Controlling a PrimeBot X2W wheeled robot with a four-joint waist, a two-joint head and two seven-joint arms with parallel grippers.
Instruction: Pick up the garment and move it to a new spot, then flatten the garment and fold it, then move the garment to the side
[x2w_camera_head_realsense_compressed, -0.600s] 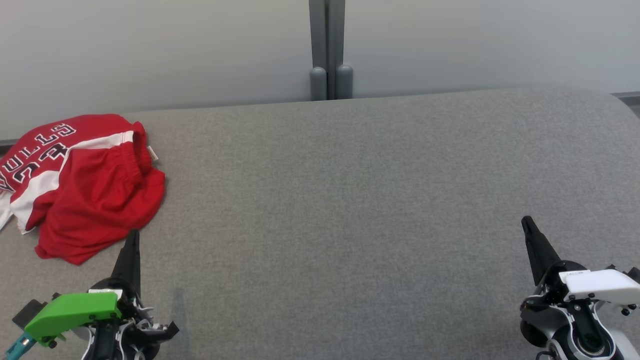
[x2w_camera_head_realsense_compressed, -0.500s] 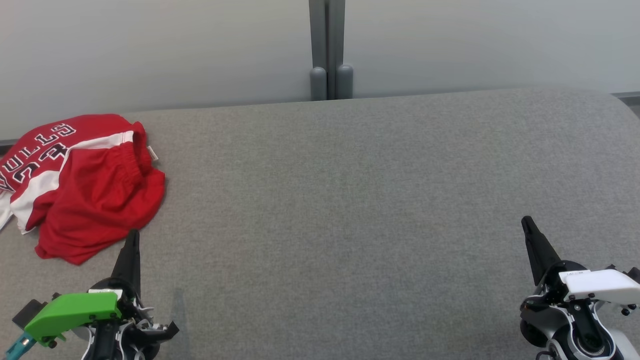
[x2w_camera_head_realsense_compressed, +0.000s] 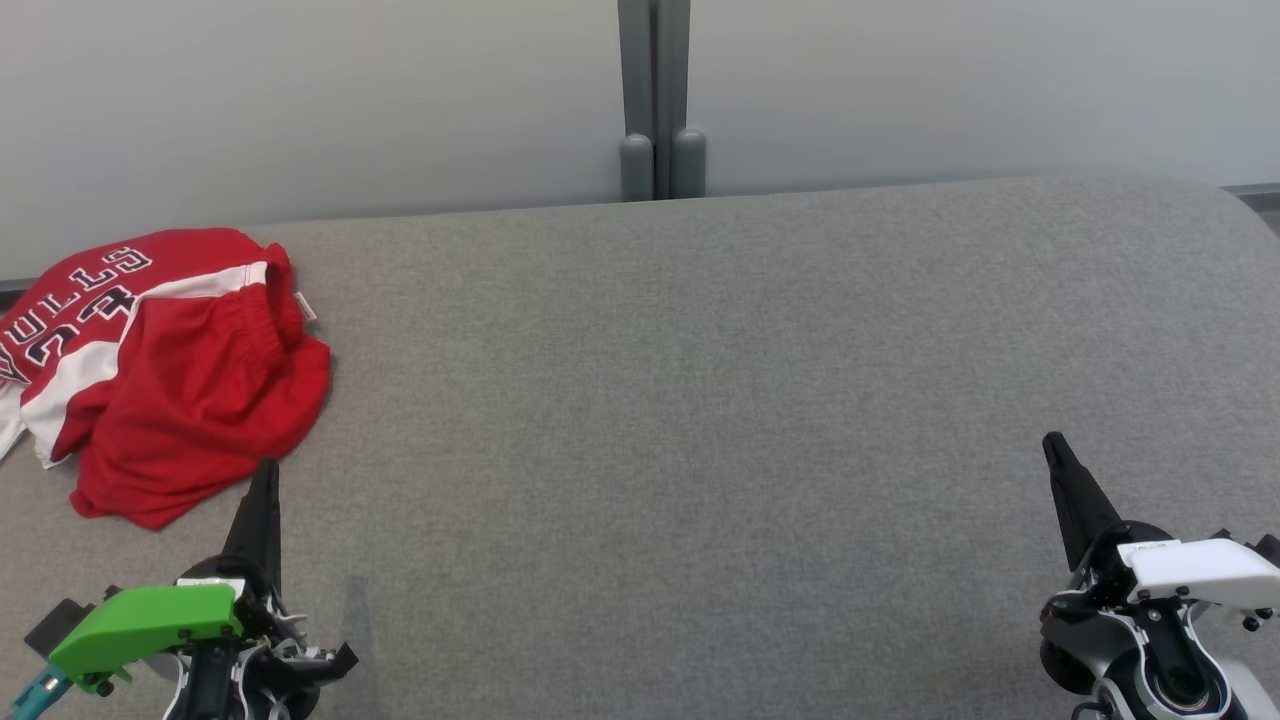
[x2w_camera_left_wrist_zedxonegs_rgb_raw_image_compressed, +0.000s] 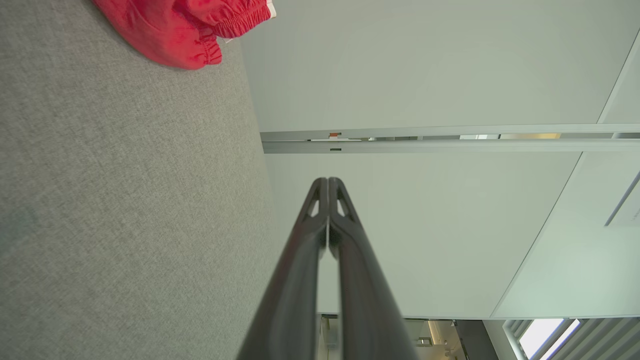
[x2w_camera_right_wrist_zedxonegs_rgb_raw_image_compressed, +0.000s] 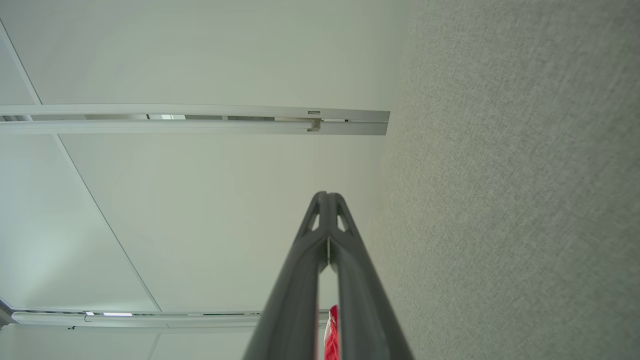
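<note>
The red garment (x2w_camera_head_realsense_compressed: 180, 380) lay bunched at the far left corner of the grey cloth-covered surface (x2w_camera_head_realsense_compressed: 700, 400). It had a white stripe, dark lettering and a gathered elastic band, and its left part ran out of the head view. The left gripper (x2w_camera_head_realsense_compressed: 266, 480) rested at the near left edge, its tip just beside the garment's near hem. Its fingers were pressed together along their length and held nothing. The right gripper (x2w_camera_head_realsense_compressed: 1055, 450) sat at the near right edge, well apart from the cloth, its fingers likewise shut and empty.

Several things could go wrong from here. With the fingers shut, a descent would only shove the cloth further toward the left edge, where it might slide off. A pinch on the top layer alone would probably lift a single fold and leave the rest dragging, so flattening would start from a twist. The right arm had the whole surface to cross, so a two-handed lift could come up uneven.

Counted: one garment, one surface, two grippers, two fingers on each.
</note>
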